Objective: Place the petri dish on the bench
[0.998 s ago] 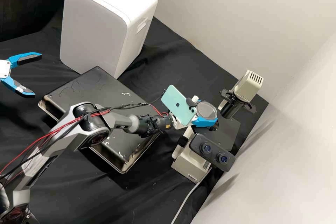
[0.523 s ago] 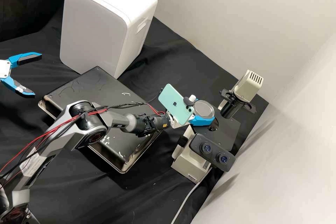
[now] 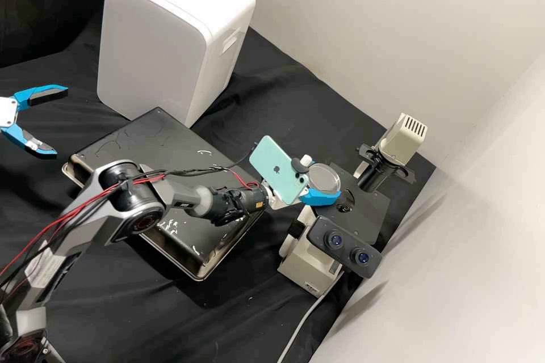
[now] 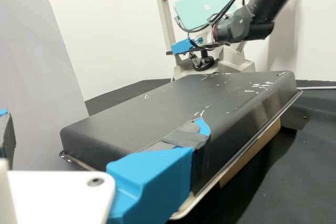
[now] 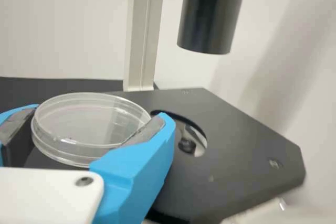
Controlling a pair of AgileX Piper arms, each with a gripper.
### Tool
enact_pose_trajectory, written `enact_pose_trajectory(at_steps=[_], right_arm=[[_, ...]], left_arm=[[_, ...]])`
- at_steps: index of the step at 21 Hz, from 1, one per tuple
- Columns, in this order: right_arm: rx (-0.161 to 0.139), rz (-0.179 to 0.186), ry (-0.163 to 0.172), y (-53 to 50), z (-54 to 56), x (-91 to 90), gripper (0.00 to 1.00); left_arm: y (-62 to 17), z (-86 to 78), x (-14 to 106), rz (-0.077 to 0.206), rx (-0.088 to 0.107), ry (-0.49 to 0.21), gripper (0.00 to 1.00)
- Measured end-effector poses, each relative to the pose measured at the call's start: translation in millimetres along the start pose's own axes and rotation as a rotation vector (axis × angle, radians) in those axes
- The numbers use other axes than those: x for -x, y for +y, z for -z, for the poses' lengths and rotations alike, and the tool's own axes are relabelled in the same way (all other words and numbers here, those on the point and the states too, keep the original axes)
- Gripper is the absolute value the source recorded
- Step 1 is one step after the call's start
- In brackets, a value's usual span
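The white left gripper [image 3: 54, 121] with bright blue fingers, at nine o'clock from the black-topped metal tray [image 3: 147, 136], is cut off by the picture's edge. A mint-green phone [image 3: 278, 169] hides the white body of the right gripper [image 3: 325, 181]. Its blue fingers [image 5: 142, 156] cover the near rim of the clear round petri dish [image 5: 86, 121].

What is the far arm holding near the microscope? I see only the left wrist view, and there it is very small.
Observer: A clear round petri dish; the right arm's jaws are shut on its sides.
Operator: Is it over the hole of the stage?
Observer: No, it is beside the round opening of the black stage.
Operator: Is something above it?
Observer: A black tube hangs over the opening, not over the dish.
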Motion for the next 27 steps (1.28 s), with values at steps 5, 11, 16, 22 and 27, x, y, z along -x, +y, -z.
enact_pose_trajectory(at_steps=[5, 11, 16, 22, 27], right_arm=[[-0.019, 0.013, 0.029, 0.6, 3.7, 36.0, 0.00], [0.004, 0.011, 0.156, -3.7, 27.3, 82.3, 0.00], [-0.009, -0.013, 0.228, -4.7, 35.9, 112.7, 0.00], [-0.011, -0.014, 0.280, -16.5, 34.5, 143.8, 0.00], [0.008, 0.009, 0.320, -28.7, 28.2, 163.2, 0.00]], left_arm=[[-0.1, -1.2, 0.0, 0.000, 0.000, -0.007, 1.00], [-0.1, -1.2, 0.0, 0.000, 0.000, -0.007, 1.00], [-0.1, -1.2, 0.0, 0.000, 0.000, -0.007, 1.00], [-0.1, -1.2, 0.0, 0.000, 0.000, -0.007, 1.00], [-0.1, -1.2, 0.0, 0.000, 0.000, -0.007, 1.00]])
